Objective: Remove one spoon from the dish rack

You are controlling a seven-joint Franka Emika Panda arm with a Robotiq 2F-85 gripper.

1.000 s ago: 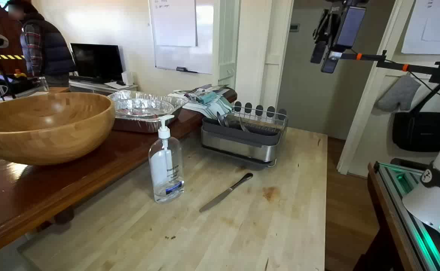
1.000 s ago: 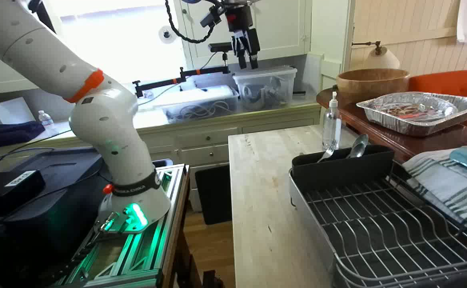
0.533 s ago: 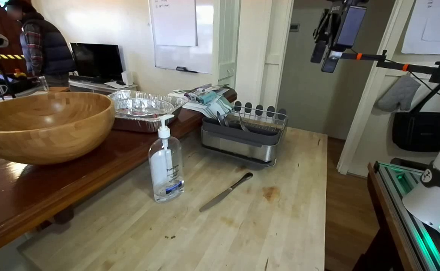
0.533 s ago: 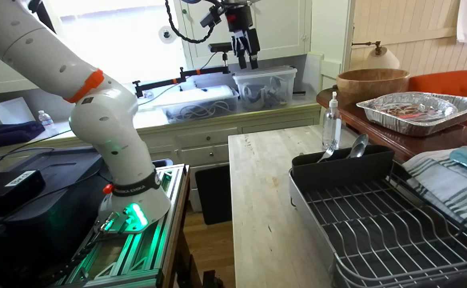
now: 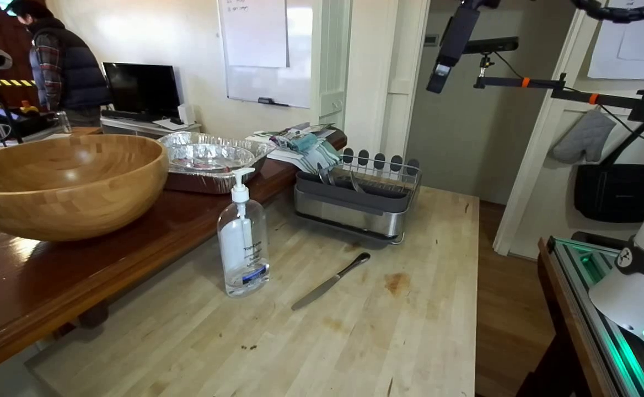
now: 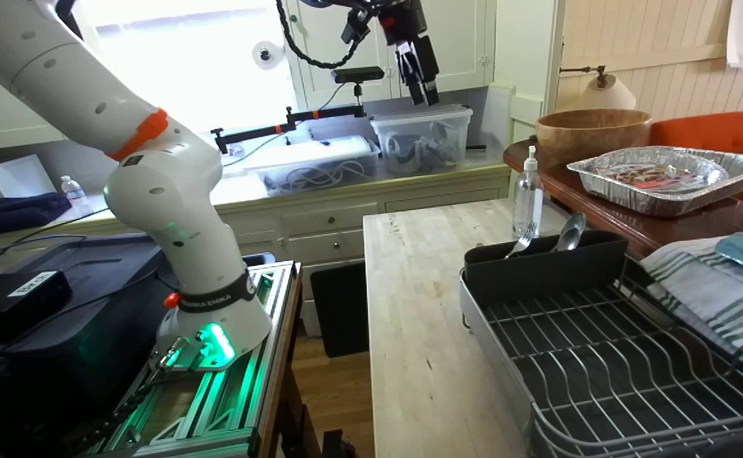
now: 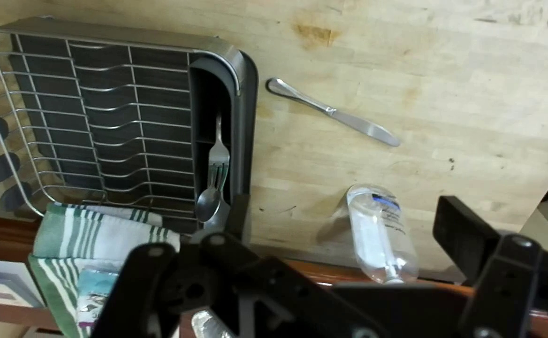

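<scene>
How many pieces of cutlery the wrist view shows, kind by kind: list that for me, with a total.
Spoons: 2, overlapping
Fork: 1
Table knife: 1
Total: 4 visible

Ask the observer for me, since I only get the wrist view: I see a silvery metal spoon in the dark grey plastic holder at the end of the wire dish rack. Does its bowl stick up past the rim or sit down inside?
Observer: It sticks up; an exterior view shows the bowl of the silvery metal spoon above the rim of the dark grey plastic holder.
Operator: And how high am I?
Observer: The black two-finger gripper hangs well above the level of the pale wooden worktop.
Operator: Anyone around?
Observer: Yes, a dark-vested, plaid-sleeved person stands in the background of an exterior view.
</scene>
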